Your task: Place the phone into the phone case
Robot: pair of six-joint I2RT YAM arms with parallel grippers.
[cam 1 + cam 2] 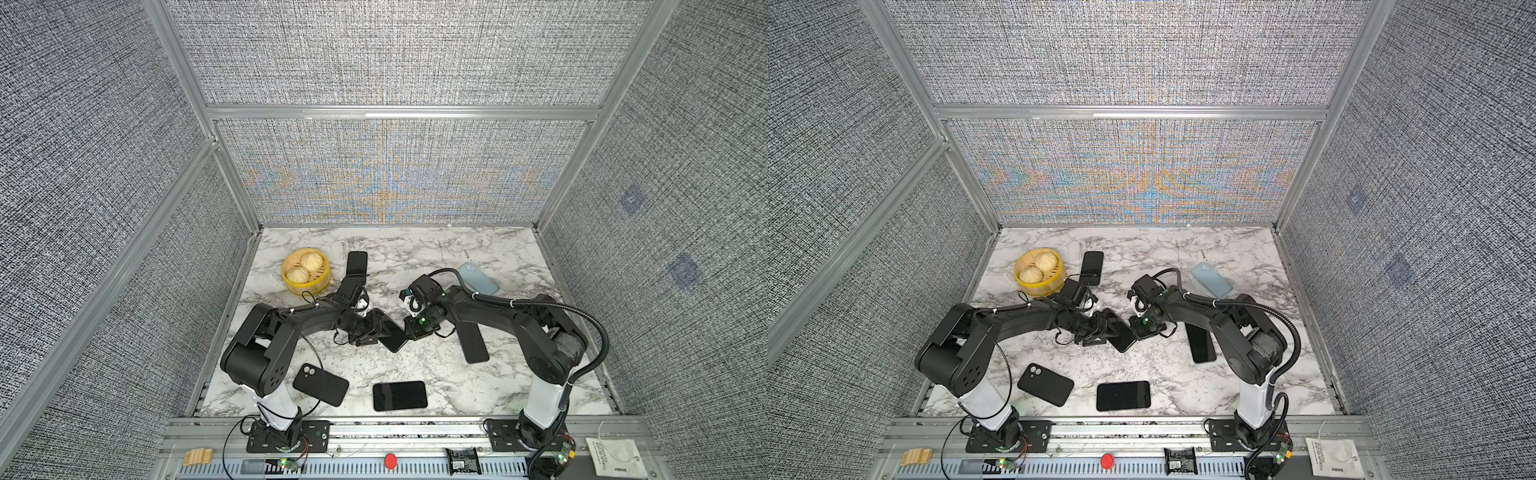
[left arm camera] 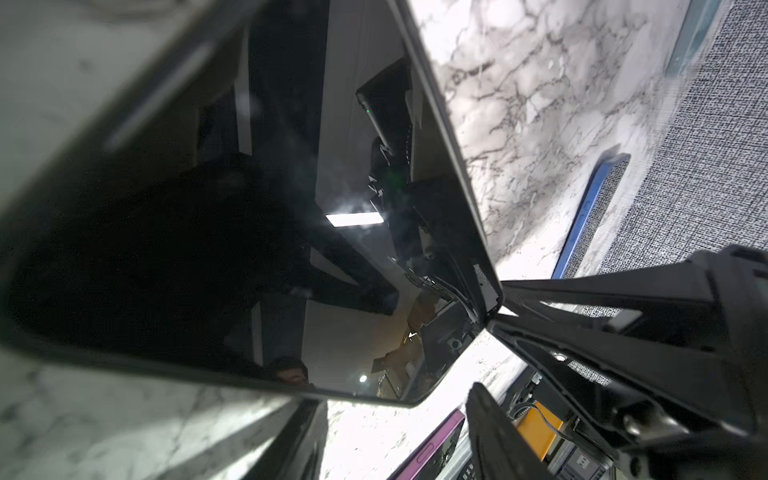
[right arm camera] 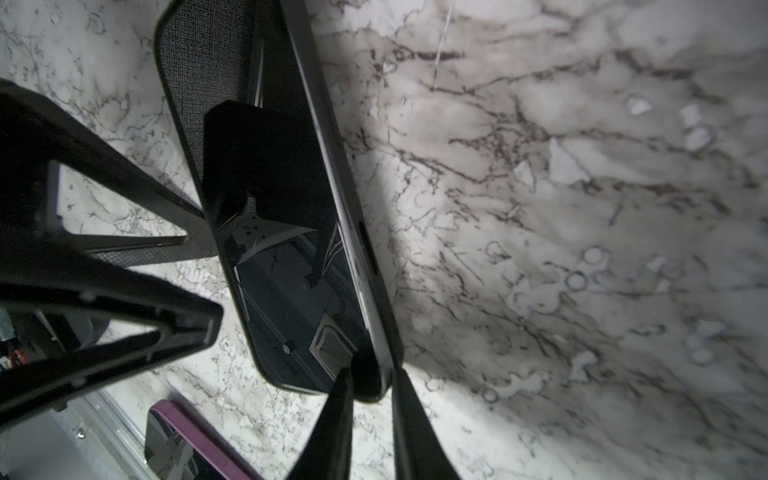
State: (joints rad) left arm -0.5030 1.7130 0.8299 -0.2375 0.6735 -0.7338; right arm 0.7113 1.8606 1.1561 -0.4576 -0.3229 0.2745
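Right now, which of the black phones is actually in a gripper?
The black phone mid-table, between the two arms: the right gripper pinches its end. The other black ones lie flat on the marble table, ungripped.

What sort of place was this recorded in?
Probably a lab robot cell, not a home: grey fabric panels in an aluminium frame enclose a marble-look tabletop, the left arm and right arm are bolted to a front rail, with a red button nearby.
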